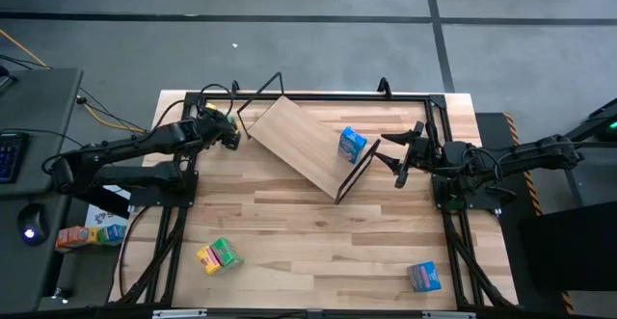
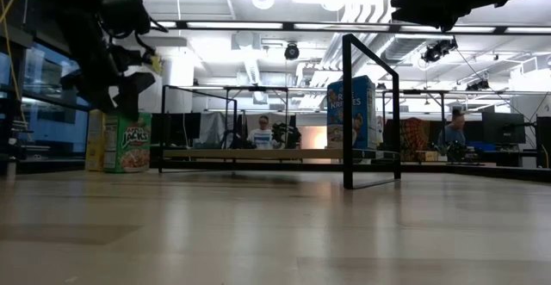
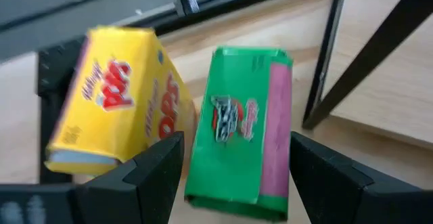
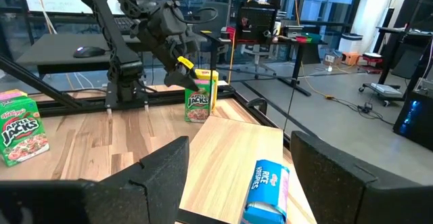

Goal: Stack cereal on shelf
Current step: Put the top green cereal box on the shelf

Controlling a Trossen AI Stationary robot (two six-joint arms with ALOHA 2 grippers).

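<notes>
Yellow box (image 3: 115, 102): "POPS"; green box (image 4: 21, 129) at bench edge: "Kellogg's", "JACKS"; blue box (image 4: 267, 183) on shelf (image 4: 230, 153): "RICE KRISPIES".

Light wood shelf (image 1: 299, 141), cardboard cereal (image 1: 352, 146)

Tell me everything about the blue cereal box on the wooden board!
The blue cereal box is a small printed cardboard carton reading Rice Krispies. It stands upright on the light wood shelf, near the end with the black wire frame. Only the board touches it. The right claw waits open just beside it, not holding it.
</notes>
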